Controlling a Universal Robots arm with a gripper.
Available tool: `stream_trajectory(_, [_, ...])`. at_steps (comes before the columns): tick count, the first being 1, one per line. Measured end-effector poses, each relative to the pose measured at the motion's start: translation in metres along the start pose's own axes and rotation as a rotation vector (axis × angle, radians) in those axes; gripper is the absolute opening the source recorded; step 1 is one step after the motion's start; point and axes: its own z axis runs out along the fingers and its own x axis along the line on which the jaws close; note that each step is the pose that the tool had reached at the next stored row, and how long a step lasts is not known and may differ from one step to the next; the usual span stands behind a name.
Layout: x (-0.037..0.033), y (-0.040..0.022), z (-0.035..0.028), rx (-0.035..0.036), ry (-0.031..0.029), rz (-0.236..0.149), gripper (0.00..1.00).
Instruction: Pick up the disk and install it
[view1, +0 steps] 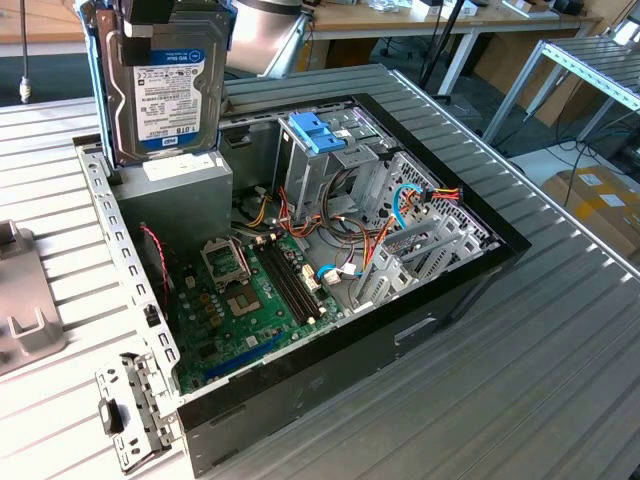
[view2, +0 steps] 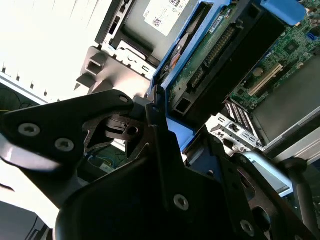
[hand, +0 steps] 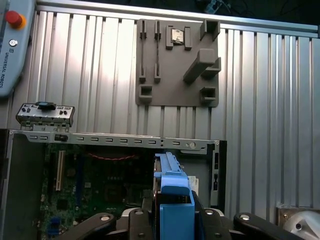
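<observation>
The disk (view1: 165, 85) hangs upright at the exterior view's upper left, its labelled face toward the camera and its bright blue carrier along its edges. It is raised over the back corner of the open computer case (view1: 470, 270), just above the grey power supply (view1: 185, 185). My gripper (view1: 150, 12) is shut on the disk's upper end. In the first wrist view the carrier's blue edge (hand: 172, 192) stands between my dark fingers (hand: 137, 220). The second wrist view shows the disk's circuit-board side (view2: 210, 55) over the motherboard.
Inside the case lie the green motherboard (view1: 250, 300), a drive cage with a light-blue bracket (view1: 318, 130) and bundles of cables (view1: 400, 215). A loose metal bracket (view1: 125, 410) lies beside the case. A grey fixture plate (hand: 177, 65) and a teach pendant (hand: 12, 45) rest on the ribbed table.
</observation>
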Motion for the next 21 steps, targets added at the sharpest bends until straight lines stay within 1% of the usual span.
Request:
stream_trajectory(12, [0.0093,-0.0122,-0.0001,-0.0038,-0.0003,0.000,0.37])
stream_trajectory(21, [0.0164,-0.0189,-0.0003,-0.0059,-0.0003,0.000,0.37])
